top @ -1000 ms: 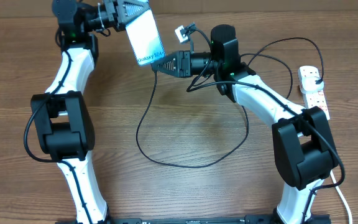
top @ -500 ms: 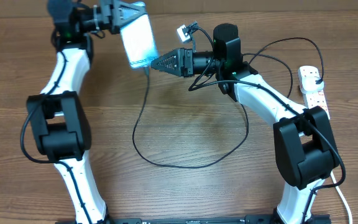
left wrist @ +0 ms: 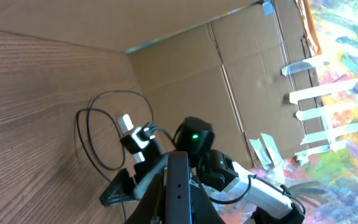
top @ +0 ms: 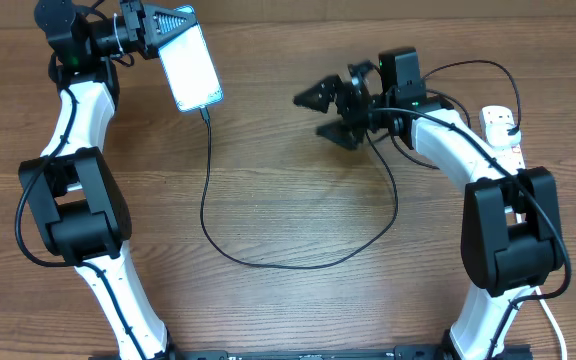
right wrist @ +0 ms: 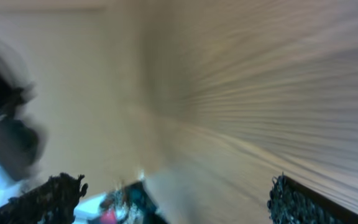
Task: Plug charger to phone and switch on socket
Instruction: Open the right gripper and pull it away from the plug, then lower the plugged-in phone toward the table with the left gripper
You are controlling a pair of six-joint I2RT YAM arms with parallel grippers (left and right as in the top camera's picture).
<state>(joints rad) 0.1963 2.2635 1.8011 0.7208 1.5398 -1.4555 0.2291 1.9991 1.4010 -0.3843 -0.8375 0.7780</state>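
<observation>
Charger [top: 208,190] looks plugged into the phone [top: 190,62], so my right hand [top: 320,115] just let go, wide open. Left hand [top: 160,28] grips the phone; socket [top: 503,135] switch next.

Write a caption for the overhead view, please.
Left claw holds the phone, charger attached; right claw open.

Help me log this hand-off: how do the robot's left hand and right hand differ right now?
The left hand is shut on the slim black-edged smartphone with a light blue screen; the right hand stands wide open, holding nothing. The left hand is at the far left of the overhead view; the right hand is right of centre. Both are black and point toward each other.
</observation>
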